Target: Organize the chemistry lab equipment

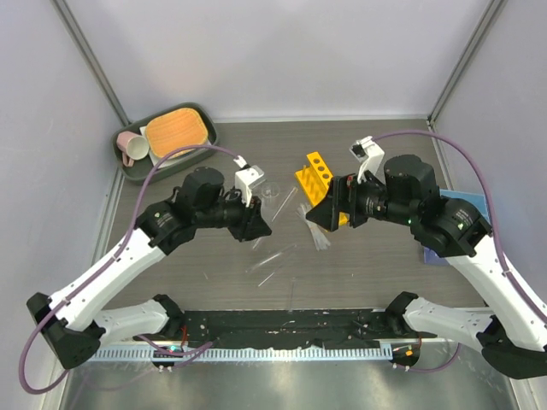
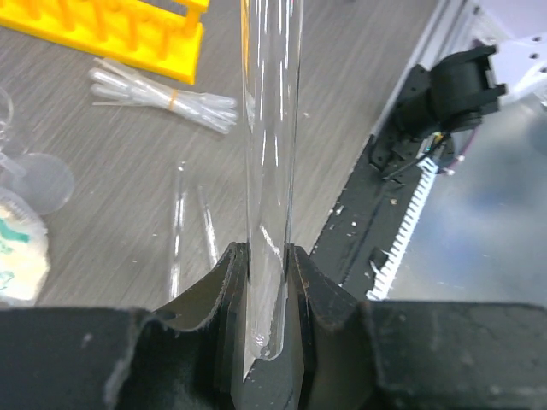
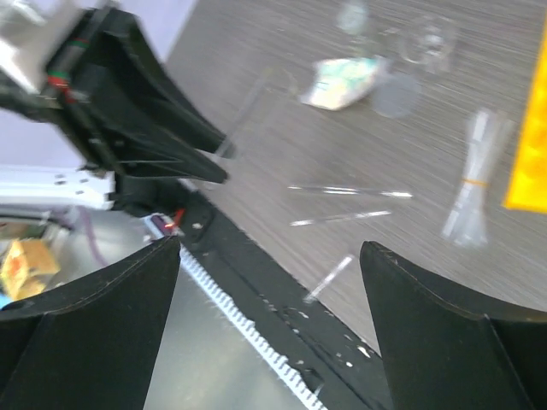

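One thin clear tube [image 2: 273, 128] is pinched by its rounded end in the left gripper [image 2: 269, 286], mid-table, left of the yellow-orange rack [image 1: 320, 175]. Right gripper [image 3: 269, 282] is spread wide, holding nothing, at the rack's near end. Pipette bundle [image 1: 315, 232] lies just near of the rack. Loose tubes [image 1: 275, 254] lie flat on the table [image 1: 376, 273], closer to the near edge.

Table [image 1: 359, 273]: grey wood-grain top. Carries yellow rack [image 1: 314, 175], pipette bundle [image 1: 316, 232], loose clear tubes [image 1: 275, 255], small beakers [image 1: 272, 189]. Grey tray [image 1: 210, 130] at far-left corner.
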### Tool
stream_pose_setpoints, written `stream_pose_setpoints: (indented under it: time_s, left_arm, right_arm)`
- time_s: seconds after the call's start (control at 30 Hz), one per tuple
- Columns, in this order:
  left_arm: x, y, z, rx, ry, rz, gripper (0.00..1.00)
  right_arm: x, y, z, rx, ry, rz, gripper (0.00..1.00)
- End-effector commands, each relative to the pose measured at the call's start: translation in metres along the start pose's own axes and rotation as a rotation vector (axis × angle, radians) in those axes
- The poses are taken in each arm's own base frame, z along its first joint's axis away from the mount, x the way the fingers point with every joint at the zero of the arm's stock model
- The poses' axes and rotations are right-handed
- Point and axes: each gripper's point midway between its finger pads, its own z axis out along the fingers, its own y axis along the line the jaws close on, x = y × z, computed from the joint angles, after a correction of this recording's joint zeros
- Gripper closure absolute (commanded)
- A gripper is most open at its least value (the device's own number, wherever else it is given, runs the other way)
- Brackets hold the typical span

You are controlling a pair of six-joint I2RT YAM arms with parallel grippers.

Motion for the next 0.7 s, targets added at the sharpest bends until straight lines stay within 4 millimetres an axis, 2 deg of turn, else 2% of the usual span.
stream_pose_setpoints:
  time_s: [0.0,0.03,0.13,0.17,0.23,0.57,0.67]
  left_arm:
    - [-0.016,-0.039,-0.018,0.227,-0.116,0.018,1.0]
    - [-0.012,-0.04,-0.019,0.243,-0.112,0.013,1.0]
    - [-0.008,-0.059,-0.025,0.366,-0.12,0.006,1.0]
    - [-0.013,-0.064,-0.026,0.394,-0.142,0.017,1.0]
    - [-0.011,-0.071,-0.029,0.445,-0.137,0.005,1.0]
    - [-0.008,-0.084,-0.034,0.542,-0.153,-0.004,1.0]
    - [-0.008,-0.084,-0.033,0.543,-0.15,-0.004,1.0]
  right_arm:
    - [-0.026,0.065,-0.022,-0.302,-0.024,-0.051,0.09]
    - [-0.026,0.073,-0.026,-0.343,-0.014,-0.057,0.09]
    - [-0.026,0.084,-0.021,-0.402,0.024,-0.049,0.1]
    - [-0.024,0.088,-0.017,-0.427,0.044,-0.046,0.1]
    - [-0.024,0.089,-0.012,-0.439,0.055,-0.038,0.11]
    - [-0.028,0.092,-0.001,-0.45,0.07,-0.066,0.13]
    - [-0.028,0.094,-0.003,-0.459,0.074,-0.069,0.17]
